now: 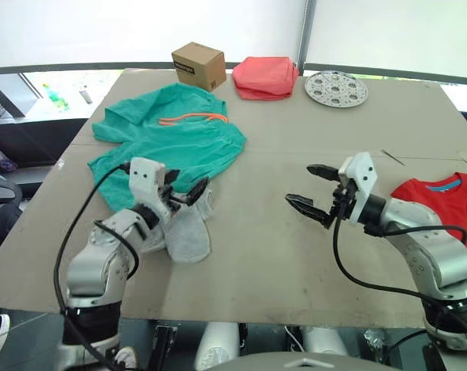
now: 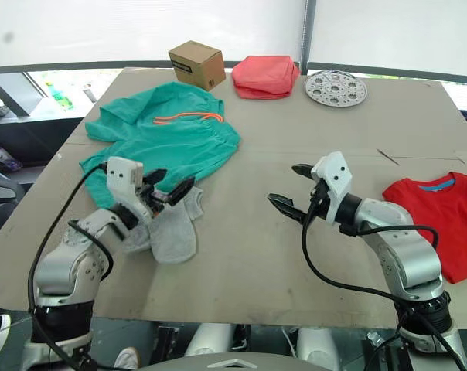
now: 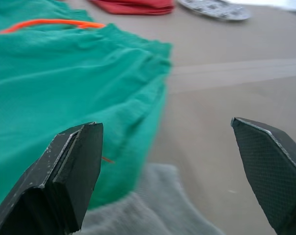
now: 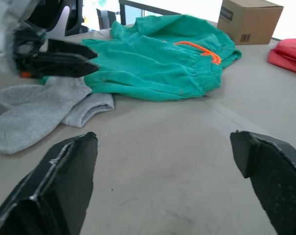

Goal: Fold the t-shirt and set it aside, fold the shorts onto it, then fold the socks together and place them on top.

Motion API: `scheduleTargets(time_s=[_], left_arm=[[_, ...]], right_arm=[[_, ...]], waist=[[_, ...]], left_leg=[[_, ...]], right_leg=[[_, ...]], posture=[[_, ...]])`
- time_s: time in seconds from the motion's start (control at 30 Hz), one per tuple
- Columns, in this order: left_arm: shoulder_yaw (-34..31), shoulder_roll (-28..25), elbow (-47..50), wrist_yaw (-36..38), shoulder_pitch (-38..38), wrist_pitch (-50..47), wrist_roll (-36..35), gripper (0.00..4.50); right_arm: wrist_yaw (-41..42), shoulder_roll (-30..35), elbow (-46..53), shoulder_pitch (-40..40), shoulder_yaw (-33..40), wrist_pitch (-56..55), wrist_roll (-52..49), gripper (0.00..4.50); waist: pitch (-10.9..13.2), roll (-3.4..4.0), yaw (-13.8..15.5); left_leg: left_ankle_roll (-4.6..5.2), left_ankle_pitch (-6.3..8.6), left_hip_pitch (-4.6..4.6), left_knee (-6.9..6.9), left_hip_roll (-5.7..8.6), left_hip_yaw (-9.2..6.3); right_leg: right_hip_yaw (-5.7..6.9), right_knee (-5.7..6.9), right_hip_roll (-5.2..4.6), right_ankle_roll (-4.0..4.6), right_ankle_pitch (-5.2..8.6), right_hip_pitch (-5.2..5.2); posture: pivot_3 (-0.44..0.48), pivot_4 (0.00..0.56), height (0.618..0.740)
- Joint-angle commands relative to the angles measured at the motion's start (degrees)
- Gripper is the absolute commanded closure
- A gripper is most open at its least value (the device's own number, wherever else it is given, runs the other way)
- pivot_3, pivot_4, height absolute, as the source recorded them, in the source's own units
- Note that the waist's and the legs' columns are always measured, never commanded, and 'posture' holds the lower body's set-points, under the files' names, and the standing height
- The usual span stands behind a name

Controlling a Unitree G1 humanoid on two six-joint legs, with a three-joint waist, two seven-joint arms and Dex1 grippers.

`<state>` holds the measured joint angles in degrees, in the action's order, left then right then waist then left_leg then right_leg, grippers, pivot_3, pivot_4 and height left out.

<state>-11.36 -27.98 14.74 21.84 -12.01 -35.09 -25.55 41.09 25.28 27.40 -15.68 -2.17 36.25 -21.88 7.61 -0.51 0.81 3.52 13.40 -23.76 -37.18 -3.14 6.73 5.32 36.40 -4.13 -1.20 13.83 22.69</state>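
Left eye view: brown cardboard-covered table point(image 1: 264, 255) with the teal-green fabric shorts point(image 1: 168, 139), orange drawstring uppermost, spread on its far left part. Pair of light grey knit ankle socks point(image 1: 189, 232) lies at the shorts' near edge, touching it. Left gripper point(image 1: 179, 193) hovers over the socks, black fingers spread, holding nothing. Right gripper point(image 1: 311, 189) is above bare table near the middle, fingers likewise spread and empty. Bright red short-sleeved t-shirt point(image 1: 446, 209) with blue neckline trim lies at the table's right edge, unfolded. Along the far edge: small brown cardboard box point(image 1: 198, 65), folded salmon-pink cloth point(image 1: 265, 77), perforated round metal disc point(image 1: 336, 87).
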Motion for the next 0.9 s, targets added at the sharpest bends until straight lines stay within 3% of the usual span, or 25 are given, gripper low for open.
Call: scheduleTargets(time_s=[0.03,0.2,0.33,0.53,0.63,0.9], left_arm=[[3.4,-1.0,-0.4,-1.5,-4.8,-3.1,2.8,0.0],[10.0,-0.3,-12.7,-0.4,-18.0,-2.6,8.8,0.0],[17.9,2.1,-29.4,1.4,-27.8,2.4,16.2,0.0],[21.6,7.5,-59.0,1.9,-42.9,13.7,23.7,0.0],[21.7,8.5,-69.1,3.2,-47.6,17.9,25.8,0.0],[19.6,8.3,-80.8,4.1,-51.9,26.2,28.3,3.64]], right_arm=[[-0.9,0.0,2.0,-1.0,-1.2,-2.5,0.6,0.02],[-3.9,-2.2,-0.3,-3.1,-4.3,-4.7,3.5,0.02],[-6.7,-3.0,-0.4,-2.9,-6.0,-5.5,6.2,0.02],[-9.7,-3.6,0.4,-2.1,-6.8,-5.5,8.2,0.02],[-11.6,-5.0,1.9,-1.7,-6.2,-4.4,7.6,0.02],[-12.3,-3.5,5.3,1.5,-4.6,-5.0,7.6,0.0]], waist=[[0.0,-0.02,-0.1],[0.0,-0.05,-0.1],[0.0,-0.08,0.0],[0.2,-0.37,-0.1],[0.2,-0.39,-0.4],[0.2,-0.42,-0.4]], left_leg=[[-0.13,-0.07,0.0,0.01,-0.01,0.0],[-0.18,-0.09,0.02,0.04,-0.03,-0.05],[-0.17,-0.1,0.04,0.01,0.02,0.07],[-0.17,-0.1,-0.06,-0.02,0.01,0.1],[-0.17,-0.1,-0.05,0.0,0.0,0.16],[-0.16,-0.09,-0.07,-0.01,-0.01,0.21]], right_leg=[[0.01,0.0,0.01,-0.01,0.0,0.01],[0.1,0.13,0.11,-0.02,0.0,0.04],[0.2,0.14,0.1,-0.04,0.0,0.04],[0.23,0.14,0.13,-0.05,0.0,0.12],[0.19,0.15,0.13,-0.07,0.01,0.16],[0.14,0.34,0.11,-0.14,0.05,0.3]], posture=[[0.0,0.15,0.74],[0.0,0.15,0.74],[0.0,0.15,0.74],[0.0,0.15,0.74],[0.0,0.15,0.74],[0.0,0.15,0.74]])
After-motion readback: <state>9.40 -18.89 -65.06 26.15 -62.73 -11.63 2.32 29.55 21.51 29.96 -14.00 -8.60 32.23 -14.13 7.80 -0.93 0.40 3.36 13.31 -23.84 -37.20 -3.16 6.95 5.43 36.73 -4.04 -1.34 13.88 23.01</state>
